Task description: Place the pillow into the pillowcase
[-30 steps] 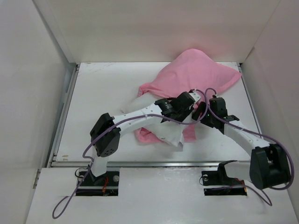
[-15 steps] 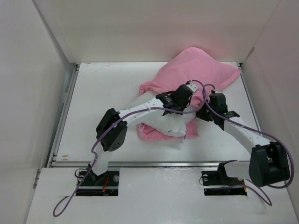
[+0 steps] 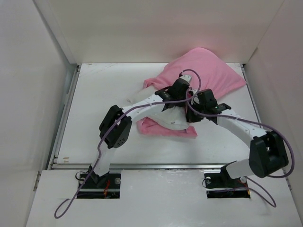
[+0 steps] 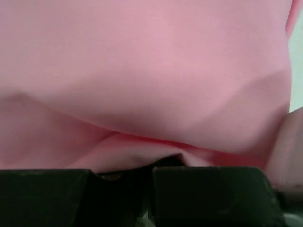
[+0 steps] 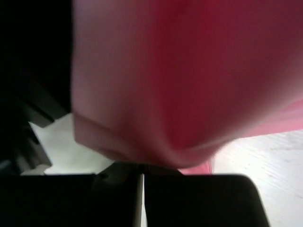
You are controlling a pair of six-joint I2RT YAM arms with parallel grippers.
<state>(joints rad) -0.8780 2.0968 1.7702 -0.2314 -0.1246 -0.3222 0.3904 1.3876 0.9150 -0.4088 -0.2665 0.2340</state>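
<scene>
Ok, your L gripper (image 4: pixel 147 171) is clamped shut on a fold of the pink pillowcase (image 3: pixel 215 75). Your R gripper (image 5: pixel 142 176) is closed too, pinching the same cloth. Pillowcase sits bunched at back right of the table (image 3: pixel 104 104), w/ the white pillow (image 3: pixel 173 124) poking out its near end under both arms.

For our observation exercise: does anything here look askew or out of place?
Yes: the pillowcase lies skewed at the table's far right, its near hem bunched, with a bit of white pillow poking out there.
</scene>
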